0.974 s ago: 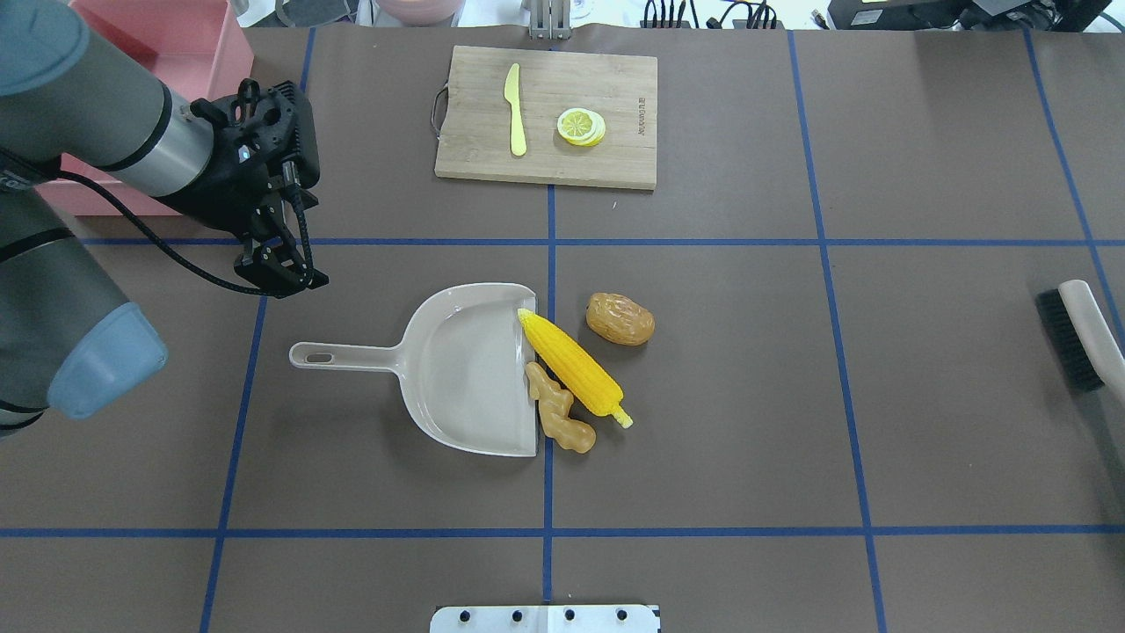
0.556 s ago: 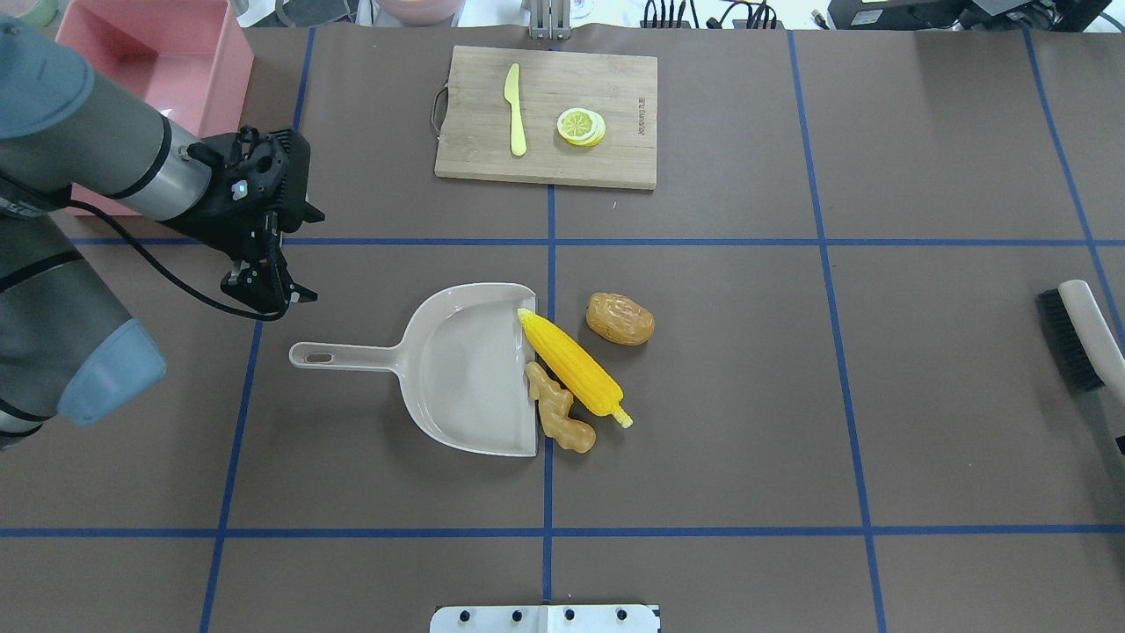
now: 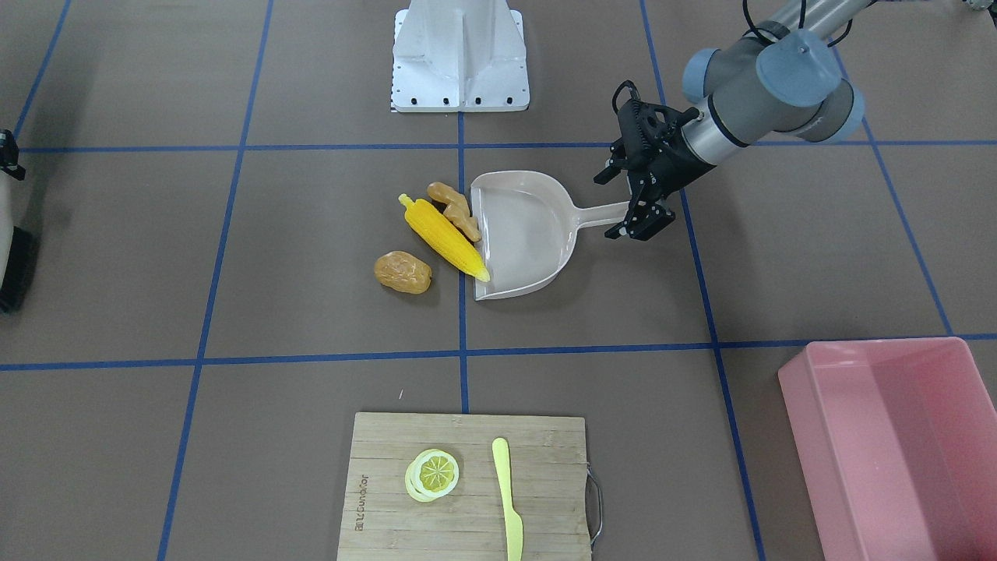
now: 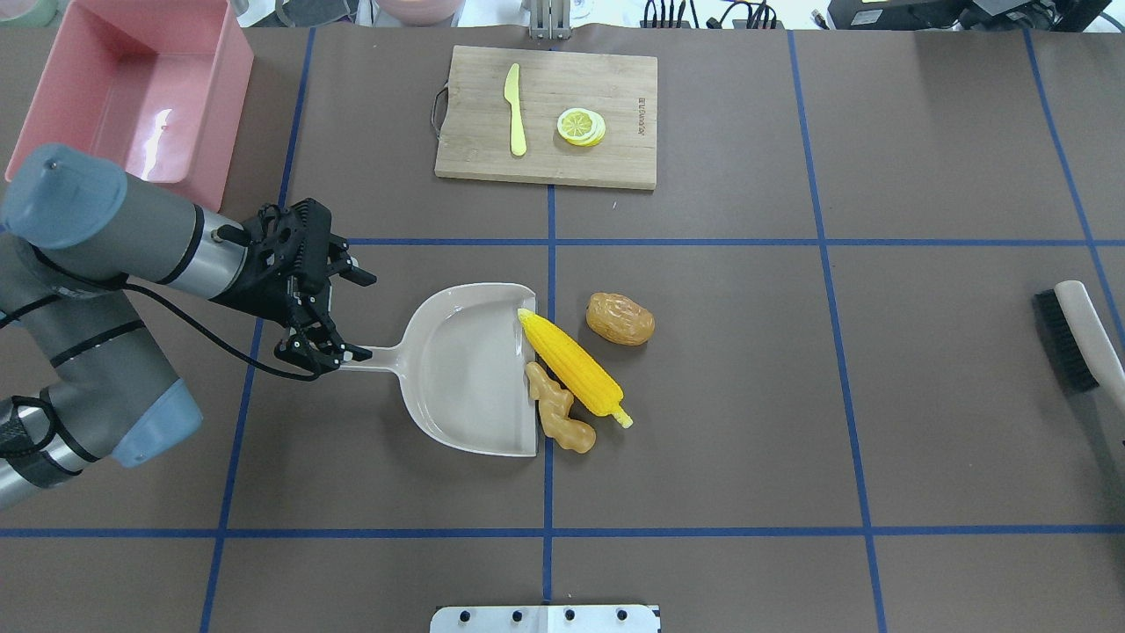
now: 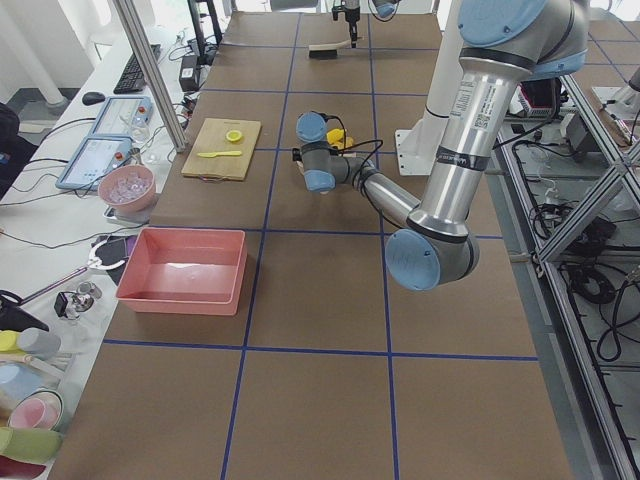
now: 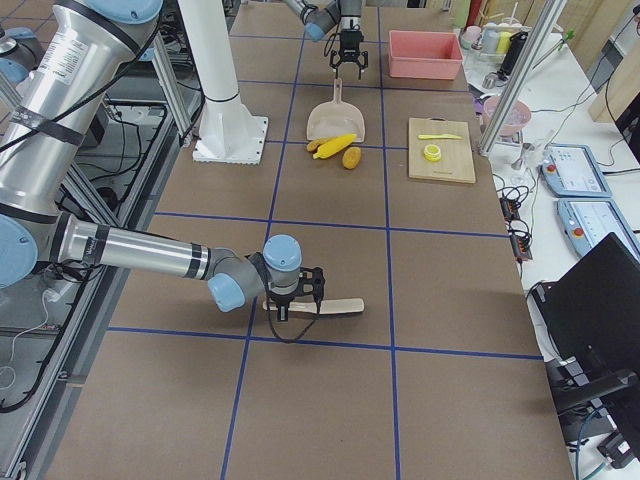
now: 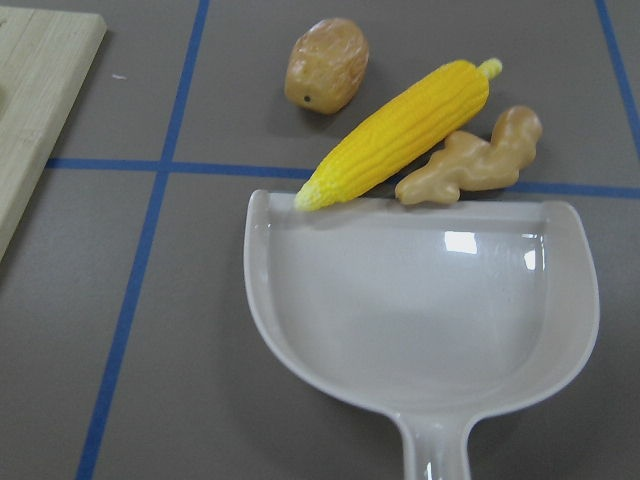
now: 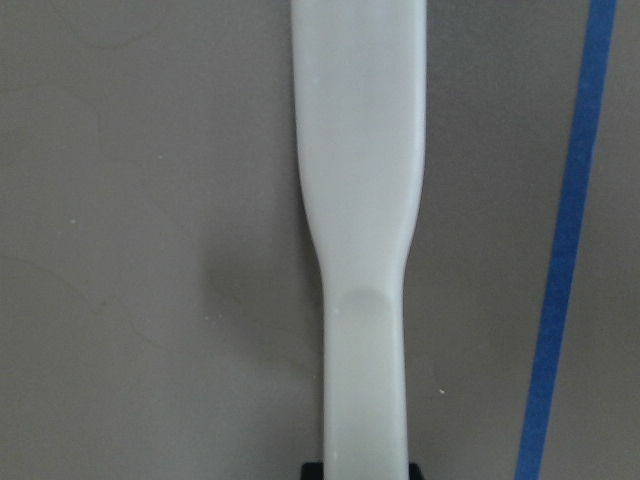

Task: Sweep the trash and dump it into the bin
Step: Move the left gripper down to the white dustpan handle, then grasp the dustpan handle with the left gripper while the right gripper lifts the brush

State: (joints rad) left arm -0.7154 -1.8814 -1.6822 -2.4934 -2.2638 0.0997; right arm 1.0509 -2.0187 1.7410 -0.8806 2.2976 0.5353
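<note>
**Left fingers spread above the dustpan handle, trash at its lip**

My left fingers (image 4: 321, 352) are spread apart, well above the handle end of the beige plastic dustpan (image 4: 466, 369), which lies flat on the brown tabletop (image 4: 703, 440). Neither one touches the handle. My left wrist camera looks straight down the handle into the bare scoop.

The trash sits at the dustpan's open lip, none of it inside. The yellow corn cob (image 4: 576, 369) lies slanted, its pointed tip resting on the lip's far corner. The knobbly tan ginger root (image 4: 558, 413) lies against the lip's near half, tucked beside the corn. The brown-orange wrinkled potato-like lump (image 4: 620, 318) lies just past the corn, apart from the dustpan.

The large rectangular pink plastic tub (image 4: 123, 105) stands well beyond the dustpan's handle end, at the far corner on my left.

A wooden cutting board (image 4: 475, 132) lies on the far side of the dustpan, carrying a yellow toy knife (image 4: 515, 110) and a yellow lemon slice (image 4: 581, 126).

Well apart from the dustpan's open side, a white-handled brush with black bristles (image 4: 1090, 321) lies on the tabletop. My right fingers (image 6: 285, 303) are clenched on its handle.
</note>
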